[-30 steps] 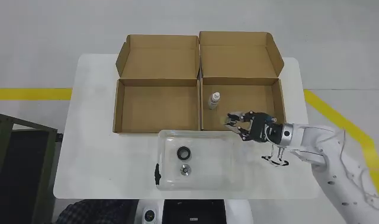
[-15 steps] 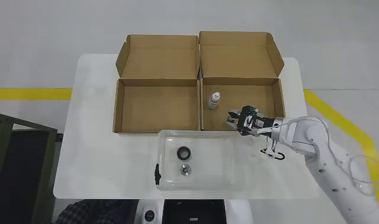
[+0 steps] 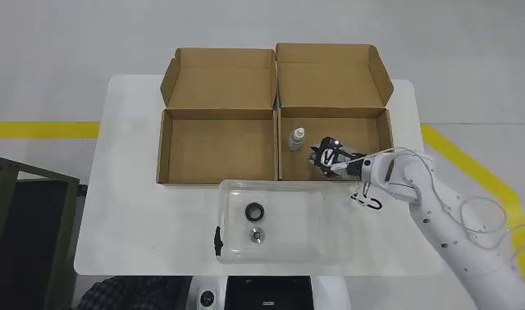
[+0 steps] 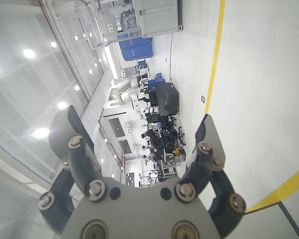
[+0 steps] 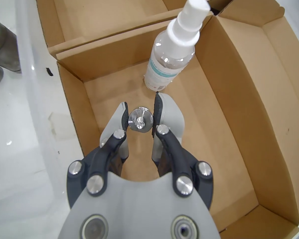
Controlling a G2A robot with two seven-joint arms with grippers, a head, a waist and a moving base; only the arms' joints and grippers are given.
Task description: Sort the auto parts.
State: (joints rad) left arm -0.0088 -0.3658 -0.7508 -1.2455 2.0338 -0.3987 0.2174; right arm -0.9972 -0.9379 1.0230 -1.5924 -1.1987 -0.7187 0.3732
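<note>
My right gripper [image 5: 140, 113] pinches the small round silver metal part [image 5: 140, 123] directly over the brown cardboard box [image 5: 251, 95] floor

One white table [image 3: 131, 187] bears two open cardboard boxes, the left box [image 3: 217, 150] and the right box [image 3: 361, 138], and one clear plastic tray [image 3: 308, 228]. There is one spray bottle [image 3: 295, 137]. Small parts number four: one black ring [image 3: 256, 212], one grey metal part [image 3: 257, 235], one black piece [image 3: 217, 241] and one round silver part [image 5: 140, 123]
</note>
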